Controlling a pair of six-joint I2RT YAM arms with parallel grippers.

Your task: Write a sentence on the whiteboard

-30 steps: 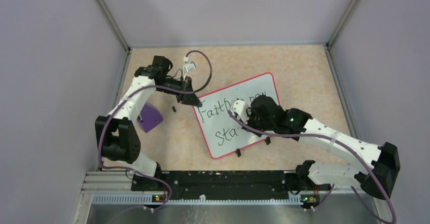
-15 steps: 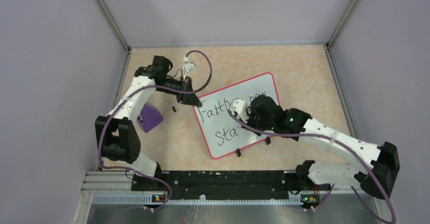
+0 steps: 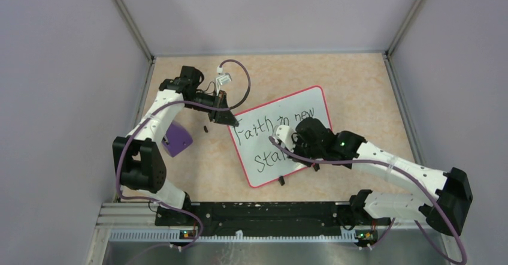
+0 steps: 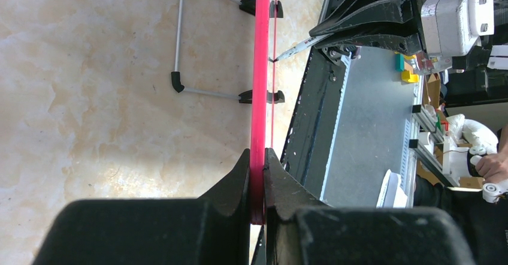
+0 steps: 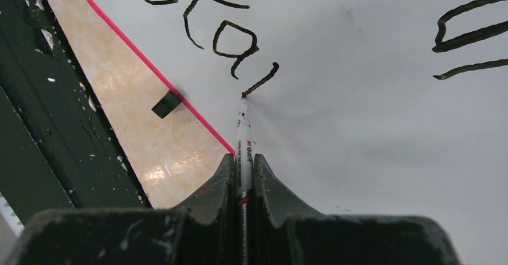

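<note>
Black fingers of the right pincer [image 5: 244,159] were clamped on a thin marker [image 5: 243,121], its tip touching the whiteboard [image 5: 371,157]. Pressed too hard, or slipping in that grip, the marker could smear the sentence [image 5: 230,34], which lay just ahead of the tip. The left pincer [image 4: 257,157] was closed on the whiteboard's red rim; a loosened hold might let it shift on the tabletop [image 3: 359,85].
</note>
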